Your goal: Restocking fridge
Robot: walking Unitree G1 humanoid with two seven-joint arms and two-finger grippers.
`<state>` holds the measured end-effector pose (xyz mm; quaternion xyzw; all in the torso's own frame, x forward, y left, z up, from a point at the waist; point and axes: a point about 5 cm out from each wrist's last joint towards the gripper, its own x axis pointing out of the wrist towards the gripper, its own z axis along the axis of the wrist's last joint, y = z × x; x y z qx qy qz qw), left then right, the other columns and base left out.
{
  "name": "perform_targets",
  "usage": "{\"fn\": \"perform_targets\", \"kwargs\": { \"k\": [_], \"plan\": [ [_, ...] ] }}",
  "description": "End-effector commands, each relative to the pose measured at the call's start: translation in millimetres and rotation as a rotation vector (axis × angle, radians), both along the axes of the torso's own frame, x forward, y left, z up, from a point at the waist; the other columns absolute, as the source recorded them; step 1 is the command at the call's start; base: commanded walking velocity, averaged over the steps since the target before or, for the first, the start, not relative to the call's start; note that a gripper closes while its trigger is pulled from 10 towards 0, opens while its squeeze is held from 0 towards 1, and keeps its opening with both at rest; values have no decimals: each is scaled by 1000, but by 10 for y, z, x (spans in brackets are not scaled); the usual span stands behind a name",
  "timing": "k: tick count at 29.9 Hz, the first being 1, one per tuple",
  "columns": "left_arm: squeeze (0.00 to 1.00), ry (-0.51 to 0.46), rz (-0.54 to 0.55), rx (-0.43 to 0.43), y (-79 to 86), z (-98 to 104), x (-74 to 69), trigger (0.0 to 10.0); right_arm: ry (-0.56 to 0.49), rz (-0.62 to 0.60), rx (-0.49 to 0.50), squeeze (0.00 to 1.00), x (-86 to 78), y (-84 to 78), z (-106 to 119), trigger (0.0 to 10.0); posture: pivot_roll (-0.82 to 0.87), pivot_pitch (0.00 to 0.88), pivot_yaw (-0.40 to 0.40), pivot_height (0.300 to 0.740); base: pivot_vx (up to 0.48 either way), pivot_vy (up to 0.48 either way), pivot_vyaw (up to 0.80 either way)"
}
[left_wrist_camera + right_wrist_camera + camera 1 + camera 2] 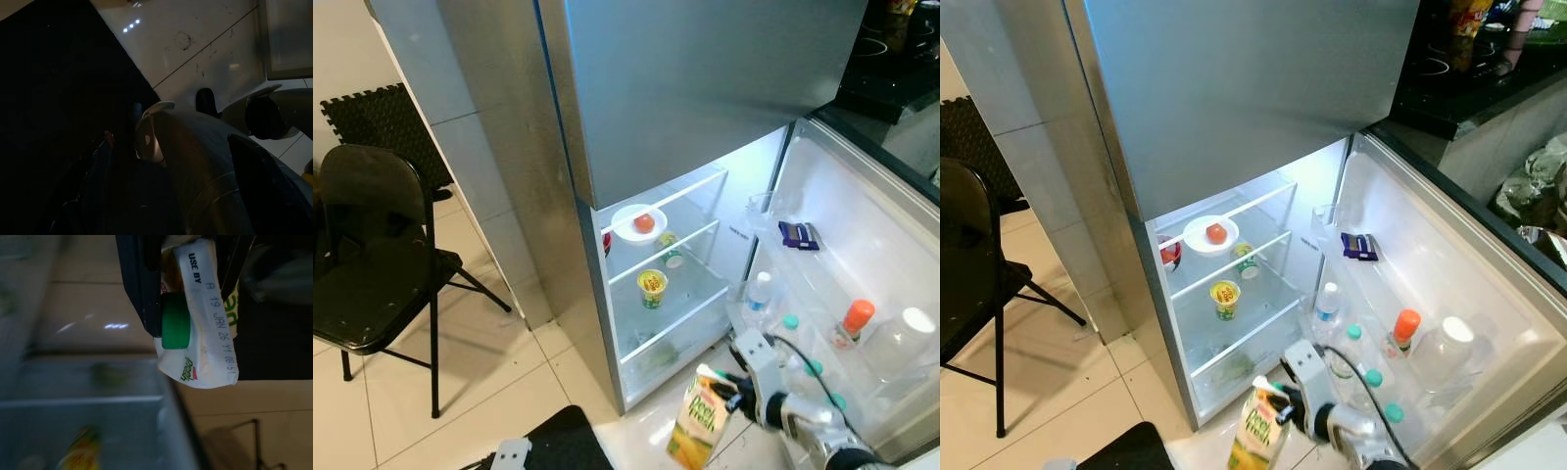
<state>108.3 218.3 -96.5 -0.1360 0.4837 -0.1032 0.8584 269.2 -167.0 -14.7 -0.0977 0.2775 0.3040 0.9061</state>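
**Juice carton held low at the open fridge**

Tiled kitchen floor, fridge [705, 117] standing with its lower door [862, 294] swung wide. My right gripper [732, 390] has its fingers closed on the top of a juice carton [703, 419]; the right wrist view shows a finger [142, 279] pressed beside the green cap [175, 322]. The carton hangs just in front of the bottom shelf, near the floor. I judge this the carry-in step: next I must move the carton right, into the door rack. The middle shelf holds a yellow cup [652, 287], the upper one a plate [625, 227] with a tomato [644, 222]; room lies to the right of the cup. Door bottles [759, 294] sit close beside my arm. Left gripper idle; its fingers I cannot tell
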Motion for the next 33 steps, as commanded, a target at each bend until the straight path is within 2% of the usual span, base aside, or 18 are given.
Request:
{"fn": "perform_targets", "kwargs": {
  "k": [1,2,3,7,9,10,13,14,19,20,23,25,28,33],
  "plan": [
    [0,-5,5,1,-47,-12,-1,10000,-121,-23,-81,0,180,-78,174,10000,-106,0,-11,740,0,0,0],
    [0,-5,5,1,-47,-12,-1,10000,-121,-23,-81,0,180,-78,174,10000,-106,0,-11,740,0,0,0],
    [0,-7,7,4,-57,-15,2,10000,-223,-110,-214,0,368,-219,347,10000,-106,0,-13,740,0,0,0],
    [0,-9,7,8,-61,-15,4,10000,-271,-168,-293,0,452,-318,436,10000,-107,0,-12,740,0,0,0],
    [0,-14,4,8,-68,-12,20,10000,-300,-224,-351,0,516,-441,523,10000,-108,0,-12,740,0,0,0],
    [0,-14,4,8,-68,-12,20,10000,-300,-224,-351,0,516,-441,523,10000,-108,0,-12,740,0,0,0],
    [0,-16,-2,11,-71,-10,28,10000,-327,-313,-403,0,564,-612,615,10000,-108,0,-11,740,0,0,0],
    [0,-16,-2,11,-71,-10,28,10000,-327,-313,-403,0,564,-612,615,10000,-108,0,-11,740,0,0,0],
    [0,-17,-12,12,-78,-12,27,10000,-338,-439,-496,0,546,-873,667,10000,-105,0,-10,740,0,0,0],
    [0,-17,-12,12,-78,-12,27,10000,-338,-439,-496,0,546,-873,667,10000,-105,0,-10,740,0,0,0],
    [0,-17,-17,11,-89,-15,16,10000,-334,-564,-586,0,479,-1159,710,10000,-101,0,-12,740,0,0,0],
    [0,-16,-18,11,-91,-17,13,10000,-333,-591,-603,0,461,-1221,722,10000,-101,0,-12,740,0,0,0],
    [0,-12,-22,10,-101,-22,-2,10000,-328,-679,-629,0,392,-1422,764,10000,-102,0,-13,740,0,0,0],
    [0,-11,-32,7,-121,-26,-6,10000,-315,-679,-641,0,357,-1448,737,10000,-106,0,-13,740,0,0,0]
  ]
}}
